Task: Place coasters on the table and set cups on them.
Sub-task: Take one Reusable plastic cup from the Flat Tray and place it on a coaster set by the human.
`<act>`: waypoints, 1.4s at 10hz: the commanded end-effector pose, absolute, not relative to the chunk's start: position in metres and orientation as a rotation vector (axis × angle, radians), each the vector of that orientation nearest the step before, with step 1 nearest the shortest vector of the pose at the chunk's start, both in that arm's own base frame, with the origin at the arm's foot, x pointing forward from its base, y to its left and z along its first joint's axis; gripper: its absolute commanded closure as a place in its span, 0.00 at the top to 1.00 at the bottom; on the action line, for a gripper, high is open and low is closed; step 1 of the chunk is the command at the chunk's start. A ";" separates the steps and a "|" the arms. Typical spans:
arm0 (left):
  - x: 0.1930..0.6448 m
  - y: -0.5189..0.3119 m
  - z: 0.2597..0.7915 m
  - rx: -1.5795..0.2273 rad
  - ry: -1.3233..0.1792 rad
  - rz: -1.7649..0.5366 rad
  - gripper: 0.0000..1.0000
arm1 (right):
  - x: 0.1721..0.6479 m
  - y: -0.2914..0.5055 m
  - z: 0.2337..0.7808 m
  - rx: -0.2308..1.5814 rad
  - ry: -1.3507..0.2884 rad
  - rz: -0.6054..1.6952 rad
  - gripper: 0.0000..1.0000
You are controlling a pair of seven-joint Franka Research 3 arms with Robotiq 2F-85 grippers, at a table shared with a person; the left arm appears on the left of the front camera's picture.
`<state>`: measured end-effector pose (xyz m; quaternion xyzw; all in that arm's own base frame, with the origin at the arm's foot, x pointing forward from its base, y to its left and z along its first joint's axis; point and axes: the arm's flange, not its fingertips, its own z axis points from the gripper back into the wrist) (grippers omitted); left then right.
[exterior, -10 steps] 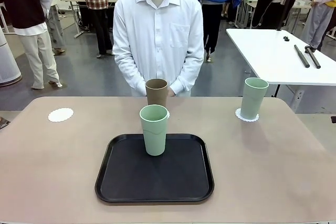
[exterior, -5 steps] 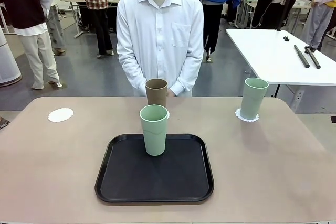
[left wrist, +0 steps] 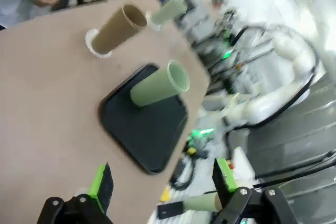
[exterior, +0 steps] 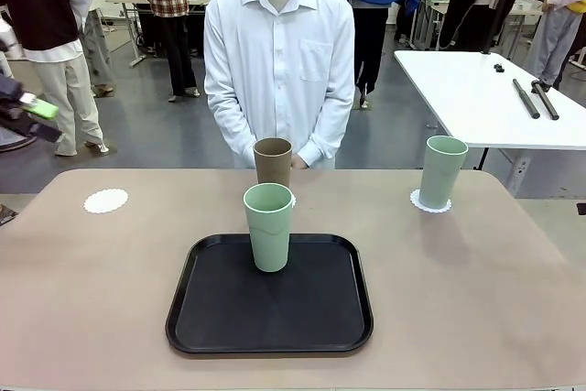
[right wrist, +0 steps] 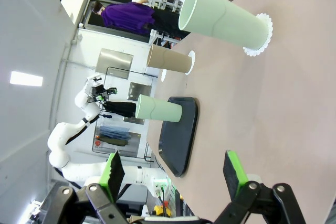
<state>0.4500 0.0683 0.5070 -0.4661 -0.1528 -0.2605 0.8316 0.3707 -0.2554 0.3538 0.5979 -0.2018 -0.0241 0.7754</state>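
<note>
One mint cup (exterior: 269,226) stands upright on the black tray (exterior: 220,318), also seen as cup (left wrist: 160,83) and cup (right wrist: 158,109). Behind it the tan cup (exterior: 273,160) sits on a coaster (left wrist: 93,45) at the table's far edge. Far right, another mint cup (exterior: 443,171) stands on its coaster (exterior: 430,202). A bare coaster (exterior: 106,200) lies far left on the table (exterior: 476,281). My left gripper (exterior: 41,119) hangs open above the table's left end, well away from the cups. In its wrist view my right gripper (right wrist: 173,171) is open and empty, with the right mint cup (right wrist: 223,22) nearest.
A person in a white shirt (exterior: 279,61) stands at the far side, hands together just behind the tan cup. A white table (exterior: 476,98) with black rods is off to the back right. Other people stand farther back.
My left gripper has come into the front view at the left edge. The cups, coasters and tray have not moved.
</note>
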 end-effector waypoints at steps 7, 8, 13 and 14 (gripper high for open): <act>0.450 -0.123 0.452 -0.366 -0.326 -1.051 1.00 | 0.369 -0.256 0.354 1.295 -0.440 -0.056 1.00; 0.451 -0.130 0.445 -0.339 -0.315 -1.068 1.00 | 0.369 -0.256 0.354 1.295 -0.440 -0.056 1.00; 0.452 -0.138 0.441 -0.341 -0.285 -1.089 1.00 | 0.369 -0.256 0.354 1.295 -0.440 -0.056 1.00; 0.452 -0.138 0.441 -0.341 -0.285 -1.089 1.00 | 0.369 -0.256 0.354 1.295 -0.440 -0.056 1.00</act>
